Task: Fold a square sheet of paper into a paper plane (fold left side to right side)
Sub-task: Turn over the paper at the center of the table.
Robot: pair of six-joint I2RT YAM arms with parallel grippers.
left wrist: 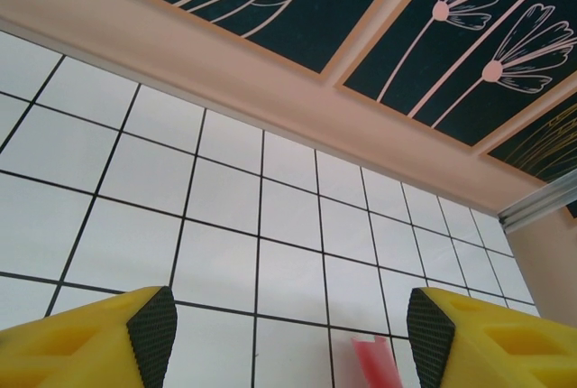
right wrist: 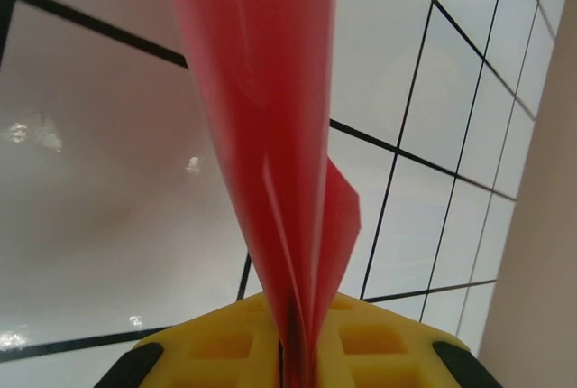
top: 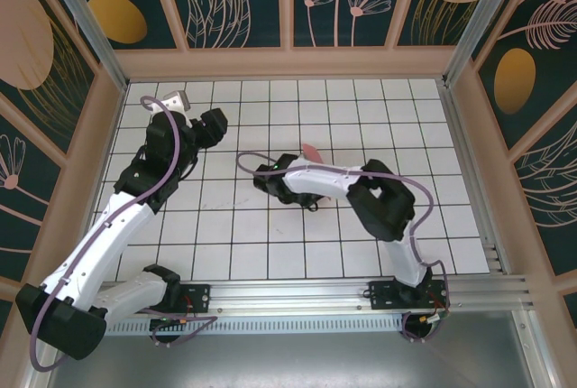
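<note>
The paper plane [right wrist: 270, 90] is pink-red paper folded into a slim, layered dart. It rises from between the yellow pads of my right gripper [right wrist: 293, 361], which is shut on its lower end. From above, a pink tip of the paper plane [top: 312, 151] shows just beyond the right gripper [top: 305, 191] near the table's middle. My left gripper [top: 206, 126] hovers at the far left of the table, well apart from the paper. In the left wrist view the left gripper [left wrist: 288, 334] stands open with nothing between its fingertips [left wrist: 155, 325], and an end of the paper plane [left wrist: 374, 363] shows ahead on the tiles.
The white grid table [top: 270, 244] is boxed in by patterned walls with a peach ledge [top: 288, 63] at the back. An aluminium rail [top: 315, 293] carries the arm bases at the near edge. The right arm's elbow [top: 386, 203] bulks to the right of the paper.
</note>
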